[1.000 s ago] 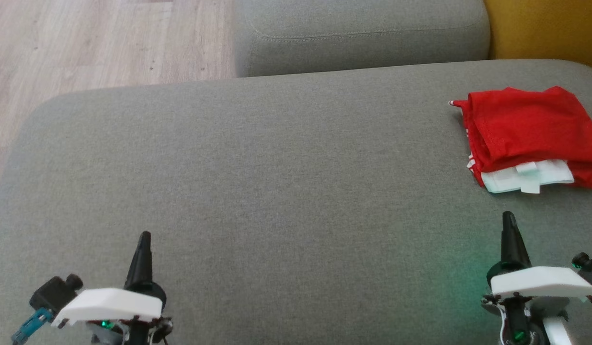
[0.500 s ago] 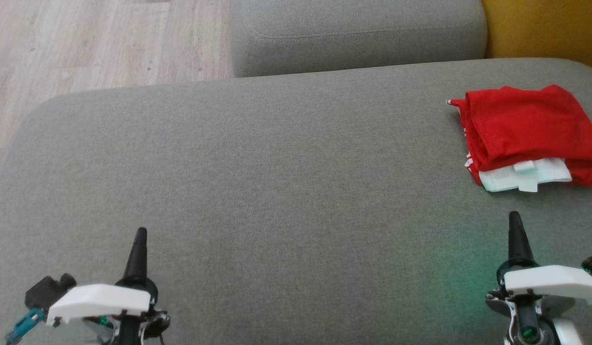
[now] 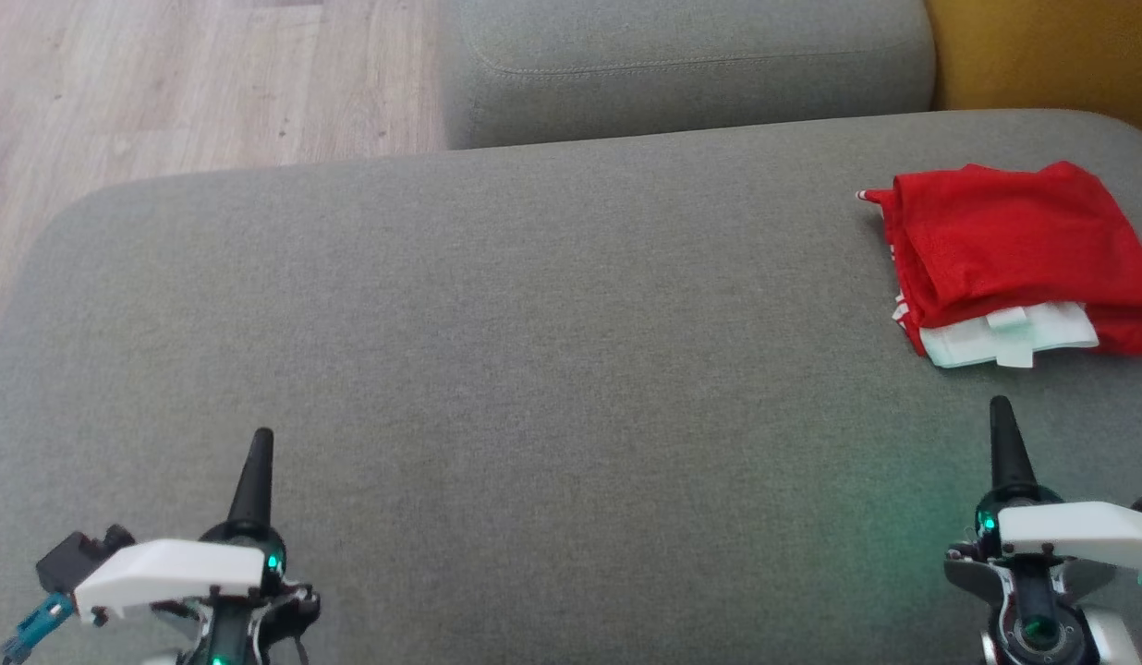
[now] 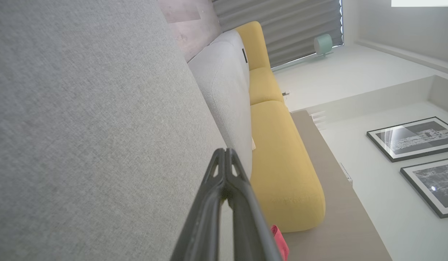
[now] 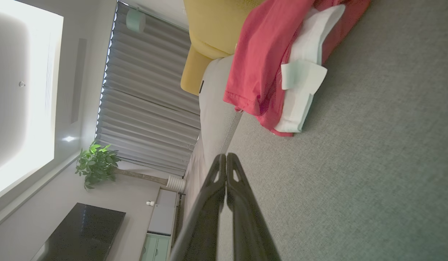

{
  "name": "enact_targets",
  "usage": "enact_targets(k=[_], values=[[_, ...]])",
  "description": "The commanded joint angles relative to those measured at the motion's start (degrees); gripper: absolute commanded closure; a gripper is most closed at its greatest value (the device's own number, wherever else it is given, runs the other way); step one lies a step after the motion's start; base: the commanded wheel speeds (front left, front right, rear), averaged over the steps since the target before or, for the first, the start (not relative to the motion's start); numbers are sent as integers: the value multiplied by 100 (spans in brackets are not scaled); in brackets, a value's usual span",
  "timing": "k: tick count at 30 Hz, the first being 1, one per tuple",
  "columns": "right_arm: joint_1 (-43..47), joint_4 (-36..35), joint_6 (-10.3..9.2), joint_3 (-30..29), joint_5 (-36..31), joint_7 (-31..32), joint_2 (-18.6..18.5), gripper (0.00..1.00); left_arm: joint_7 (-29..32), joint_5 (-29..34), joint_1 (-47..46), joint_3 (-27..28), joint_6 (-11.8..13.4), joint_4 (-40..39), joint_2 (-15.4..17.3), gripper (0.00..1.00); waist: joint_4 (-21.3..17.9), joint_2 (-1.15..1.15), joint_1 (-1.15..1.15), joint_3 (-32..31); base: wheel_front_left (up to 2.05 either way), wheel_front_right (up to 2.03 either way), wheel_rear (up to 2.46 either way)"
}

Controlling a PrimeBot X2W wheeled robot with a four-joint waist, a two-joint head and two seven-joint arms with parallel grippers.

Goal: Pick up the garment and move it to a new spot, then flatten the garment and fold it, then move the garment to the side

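The garment (image 3: 1014, 254) is red with a white layer and tag showing at its near edge; it lies folded in a thick pile at the far right of the grey sofa seat (image 3: 534, 351). The right wrist view shows the garment (image 5: 267, 61) close ahead of my right gripper (image 5: 226, 156), whose fingers are pressed together and empty. In the head view my right gripper (image 3: 999, 406) hovers just short of the garment's near edge. My left gripper (image 3: 262, 436) stands shut and empty at the lower left, far from the garment; its joined tips (image 4: 224, 152) point along the seat.
A grey cushion (image 3: 682, 65) sits behind the seat, with a yellow cushion (image 3: 1051, 55) at the far right. Wooden floor (image 3: 164, 83) lies beyond the seat's left edge. The broad middle of the seat is bare fabric.
The view has shifted slightly. Both grippers' tips sit a little higher in view, the left drifting leftward and the right rightward. The garment lies as before.
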Motion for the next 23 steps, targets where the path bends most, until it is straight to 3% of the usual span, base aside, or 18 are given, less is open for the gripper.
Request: enact_targets(k=[1,23], values=[[-274,-230,-4,48,179,68,-26,100,64,-153,-329,231,-33,-162,85,100,-4,0,0,0,0,0,0],[-301,-332,-5,-83,1539,416,-30,100,424,-1332,-491,490,-102,-122,90,100,-59,0,0,5,0,0,0]])
